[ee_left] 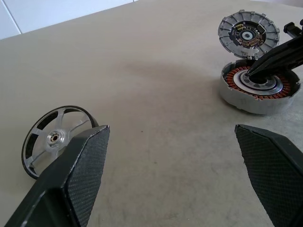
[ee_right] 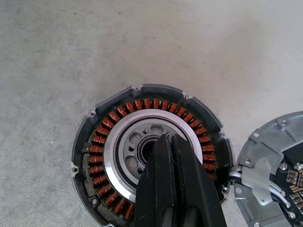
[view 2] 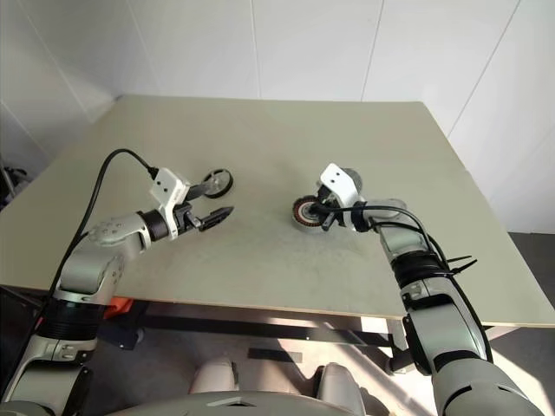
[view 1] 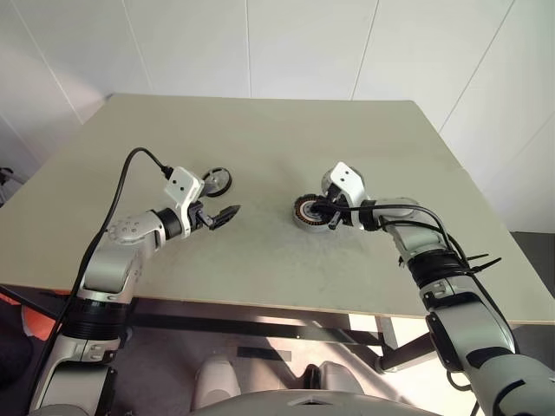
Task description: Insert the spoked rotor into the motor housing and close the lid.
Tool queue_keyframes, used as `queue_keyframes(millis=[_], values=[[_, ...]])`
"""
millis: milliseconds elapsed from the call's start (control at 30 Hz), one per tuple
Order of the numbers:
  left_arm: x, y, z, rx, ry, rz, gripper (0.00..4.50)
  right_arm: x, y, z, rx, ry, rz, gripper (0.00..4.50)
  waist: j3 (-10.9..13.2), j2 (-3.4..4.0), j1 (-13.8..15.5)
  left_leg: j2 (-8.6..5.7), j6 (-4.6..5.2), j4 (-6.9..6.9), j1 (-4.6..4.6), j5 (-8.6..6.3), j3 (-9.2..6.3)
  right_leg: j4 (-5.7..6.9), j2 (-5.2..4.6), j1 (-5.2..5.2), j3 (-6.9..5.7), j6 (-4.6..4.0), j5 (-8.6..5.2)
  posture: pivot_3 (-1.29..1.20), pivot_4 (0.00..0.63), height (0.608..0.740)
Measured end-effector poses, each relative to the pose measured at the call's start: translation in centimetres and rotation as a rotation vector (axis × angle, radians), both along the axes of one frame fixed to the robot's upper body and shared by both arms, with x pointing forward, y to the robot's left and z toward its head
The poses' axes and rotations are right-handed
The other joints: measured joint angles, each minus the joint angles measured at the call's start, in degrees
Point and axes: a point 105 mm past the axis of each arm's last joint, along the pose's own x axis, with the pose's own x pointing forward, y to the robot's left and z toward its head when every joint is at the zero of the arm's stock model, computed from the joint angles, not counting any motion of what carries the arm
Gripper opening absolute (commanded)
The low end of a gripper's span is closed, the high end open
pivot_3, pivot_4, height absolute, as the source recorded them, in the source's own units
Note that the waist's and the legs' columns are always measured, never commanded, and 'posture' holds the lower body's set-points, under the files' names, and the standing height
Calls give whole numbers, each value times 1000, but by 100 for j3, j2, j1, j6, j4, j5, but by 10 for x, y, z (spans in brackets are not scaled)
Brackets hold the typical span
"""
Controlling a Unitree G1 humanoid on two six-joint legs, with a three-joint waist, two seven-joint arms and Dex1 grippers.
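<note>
1. A pale beige counter [view 1: 260,139] stands against white panelled walls; its surface is matte and lightly speckled.
2. The housing [ee_right: 151,151] lies flat on the counter, right of centre, open side up, with a ring of copper-orange windings around a silver inner ring and a dark centre hole.
3. The right gripper [ee_right: 166,141] has its two black fingers pressed together. Their tips sit over the housing's centre, at or in the dark hole; whether they touch the metal I cannot tell.
4. The lid [ee_left: 248,35] is just beside the housing, on its far right side. It is tipped up, its inner face with ribs and a dark centre showing in the left wrist view. A small silver link seems to join its edge to the housing's rim.
5. The rotor [ee_left: 56,138] rests on the counter left of centre, well apart from the housing. It has a thin black rim, a few spokes and a pale hub, and is tilted rather than flat.
6. The left gripper [view 1: 227,212] hovers well above the counter, near the rotor but not touching it. Its fingers [ee_left: 80,170] stand wide apart with nothing between them.
</note>
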Motion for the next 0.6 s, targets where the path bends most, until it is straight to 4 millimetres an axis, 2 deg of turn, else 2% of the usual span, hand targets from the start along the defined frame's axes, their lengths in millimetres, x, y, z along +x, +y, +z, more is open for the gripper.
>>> queue_keyframes(millis=[133,267,400,500,600], values=[[10,11,4,-89,-8,115,4500,-5,13,19,54,-31,62,23,1,2,-1,1,1,-2,-16,-1,0,-3,4,-15,0,0,0,0,0,740],[33,47,8,-269,21,382,4500,-11,25,52,121,-103,116,23,1,1,8,1,3,-4,-15,-2,0,-10,5,-12,0,0,0,0,0,740],[39,75,-6,-375,97,570,4500,-12,24,61,131,-112,114,23,1,-1,17,0,4,-3,-14,-2,0,-13,4,-8,0,0,0,0,0,740],[42,74,-17,-465,172,623,4500,-15,25,64,146,-110,119,23,1,-2,42,0,3,-2,-17,-2,-1,-13,2,-8,-2,0,0,0,0,740],[50,60,-19,-567,241,623,4500,-16,28,67,158,-118,127,23,4,-8,55,-2,3,0,-19,-2,-1,-14,0,-8,-2,0,1,0,0,740]])
